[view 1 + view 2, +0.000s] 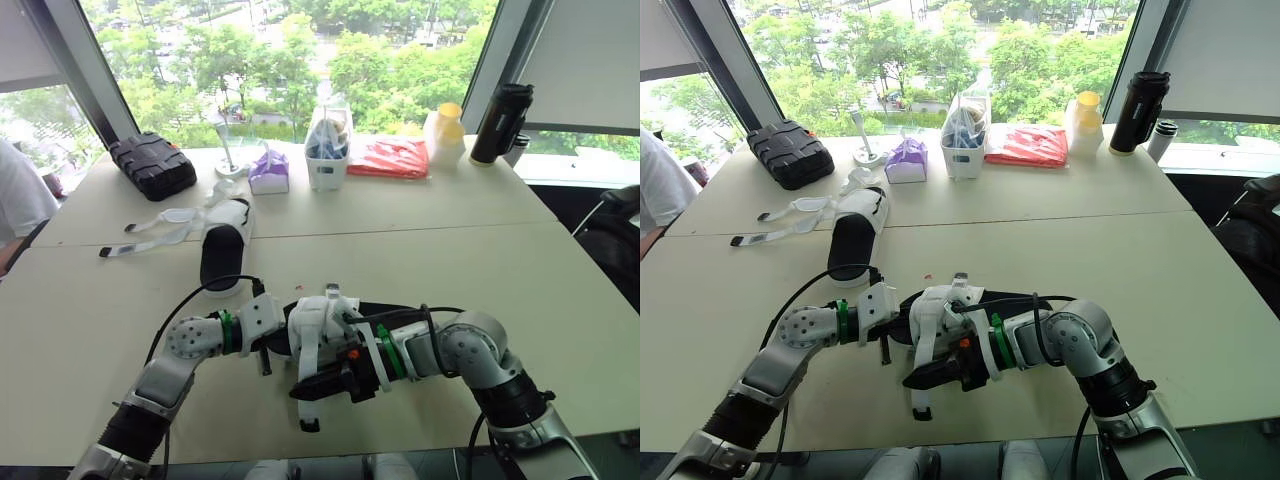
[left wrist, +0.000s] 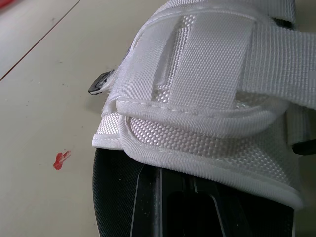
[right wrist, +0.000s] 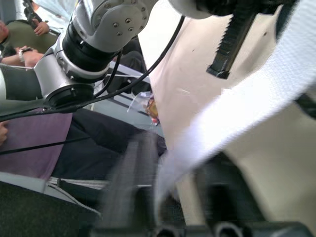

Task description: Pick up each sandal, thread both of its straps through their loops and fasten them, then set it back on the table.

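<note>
Sandal [image 1: 322,318] sits at near edge of table [image 1: 560,300], betw. both grippers; right gripper [image 1: 325,385] is closing on its white strap [image 1: 309,405]. Left gripper [image 1: 264,355] by sole, grip unclear. 2nd sandal [image 1: 225,250] further back, straps loose.

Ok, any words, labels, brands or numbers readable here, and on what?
No legible text anywhere.
red packet: any print is too small to read.
purple pack: any print is too small to read.
black flask: no readable mark.
near sandal: plain white webbing, no label seen.
</note>
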Action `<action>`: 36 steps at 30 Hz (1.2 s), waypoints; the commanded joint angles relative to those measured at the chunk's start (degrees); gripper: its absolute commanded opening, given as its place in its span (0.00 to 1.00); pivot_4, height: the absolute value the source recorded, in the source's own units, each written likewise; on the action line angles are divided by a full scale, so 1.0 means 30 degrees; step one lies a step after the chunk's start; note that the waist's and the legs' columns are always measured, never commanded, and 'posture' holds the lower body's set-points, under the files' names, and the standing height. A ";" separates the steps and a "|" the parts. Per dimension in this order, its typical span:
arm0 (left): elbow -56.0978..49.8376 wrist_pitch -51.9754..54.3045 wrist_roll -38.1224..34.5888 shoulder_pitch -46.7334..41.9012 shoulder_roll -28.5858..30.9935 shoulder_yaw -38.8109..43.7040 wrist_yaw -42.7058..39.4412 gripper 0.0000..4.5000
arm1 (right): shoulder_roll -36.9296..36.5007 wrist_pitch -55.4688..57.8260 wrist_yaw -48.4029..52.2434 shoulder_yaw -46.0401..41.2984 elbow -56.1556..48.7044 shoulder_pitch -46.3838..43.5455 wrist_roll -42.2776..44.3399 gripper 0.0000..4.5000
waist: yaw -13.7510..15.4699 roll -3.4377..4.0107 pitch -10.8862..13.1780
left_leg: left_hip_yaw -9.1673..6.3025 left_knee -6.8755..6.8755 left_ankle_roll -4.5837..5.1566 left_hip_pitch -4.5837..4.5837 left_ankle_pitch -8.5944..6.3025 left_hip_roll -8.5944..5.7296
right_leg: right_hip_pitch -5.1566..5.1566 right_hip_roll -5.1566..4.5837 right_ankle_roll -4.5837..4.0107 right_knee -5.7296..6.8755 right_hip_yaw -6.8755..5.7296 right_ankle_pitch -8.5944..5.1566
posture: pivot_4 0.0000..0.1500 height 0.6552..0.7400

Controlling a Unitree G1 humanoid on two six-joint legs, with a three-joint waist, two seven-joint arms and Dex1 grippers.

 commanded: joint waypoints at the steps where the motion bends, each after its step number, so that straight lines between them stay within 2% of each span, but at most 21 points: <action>1: 0.0835 0.0824 0.0827 0.0953 0.0231 -0.1267 -0.0492 0.00 | 0.0266 0.0201 0.0043 -0.0499 -0.0629 -0.0217 0.0271 0.01 | -0.0006 0.0000 0.0000 | 0.0000 0.0000 0.0000 0.0000 0.0000 0.0000 | 0.0000 0.0000 0.0000 0.0000 0.0000 0.0000 | 1.00 1.00; 6: 0.0946 0.0791 0.0867 0.0902 0.0240 -0.1305 -0.0502 0.00 | -0.0157 0.0256 0.0932 -0.1457 -0.0269 -0.2633 0.0584 0.01 | -0.0046 0.0004 0.0000 | 0.0004 0.0009 0.0001 0.0004 0.0001 -0.0001 | 0.0006 0.0000 0.0001 0.0006 0.0001 0.0001 | 1.00 1.00; 11: 0.1138 0.0678 0.0889 0.0802 0.0172 -0.1360 -0.0504 0.00 | 0.0745 -0.0824 0.1026 -0.1917 0.3241 -0.5653 -0.0919 0.01 | -0.0099 -0.0007 -0.0007 | -0.0001 0.0005 0.0001 0.0010 0.0001 0.0008 | 0.0006 0.0013 -0.0001 0.0012 -0.0005 0.0000 | 1.00 1.00; 18: 0.1203 0.0656 0.0903 0.0707 0.0077 -0.1389 -0.0470 0.00 | 0.0468 -0.3267 0.2698 0.0017 0.4708 -0.5865 -0.3715 0.01 | -0.0381 -0.0002 -0.0010 | 0.0001 0.0006 -0.0001 0.0014 0.0003 0.0008 | 0.0002 0.0012 -0.0002 0.0028 0.0000 0.0002 | 1.00 1.00; 22: 0.1208 0.0625 0.0927 0.0704 0.0120 -0.1385 -0.0471 0.00 | 0.0663 -0.3212 0.3465 -0.0224 0.5492 -0.6835 -0.4052 0.01 | -0.0396 -0.0002 -0.0010 | 0.0001 0.0013 -0.0004 0.0021 0.0005 0.0008 | 0.0005 0.0012 -0.0001 0.0038 0.0001 0.0002 | 1.00 1.00; 30: 0.1464 0.0387 0.1156 0.0556 0.0214 -0.1466 -0.0473 0.00 | 0.0047 -0.0975 0.4287 -0.1061 0.3682 -0.7146 -0.2838 0.01 | -0.0372 -0.0001 -0.0010 | -0.0007 0.0009 -0.0006 0.0009 0.0006 0.0008 | -0.0007 0.0008 -0.0004 0.0038 0.0001 0.0002 | 1.00 1.00; 33: 0.2052 0.0110 0.1259 0.0216 0.0006 -0.1594 -0.0456 0.00 | -0.0576 -0.0024 0.4803 -0.1209 0.1969 -0.7307 -0.2004 0.01 | -0.0325 0.0000 -0.0010 | -0.0010 0.0010 -0.0006 0.0006 0.0006 0.0006 | -0.0006 0.0005 -0.0004 0.0038 0.0000 0.0002 | 1.00 1.00; 36: 0.2556 -0.0205 0.1335 -0.0098 -0.0123 -0.1702 -0.0479 0.00 | -0.0818 0.0210 0.5072 -0.1244 0.1902 -0.7871 -0.1898 0.01 | -0.0294 0.0001 -0.0013 | -0.0009 0.0014 -0.0006 0.0012 0.0006 -0.0001 | 0.0010 -0.0001 -0.0003 0.0035 -0.0002 0.0003 | 1.00 1.00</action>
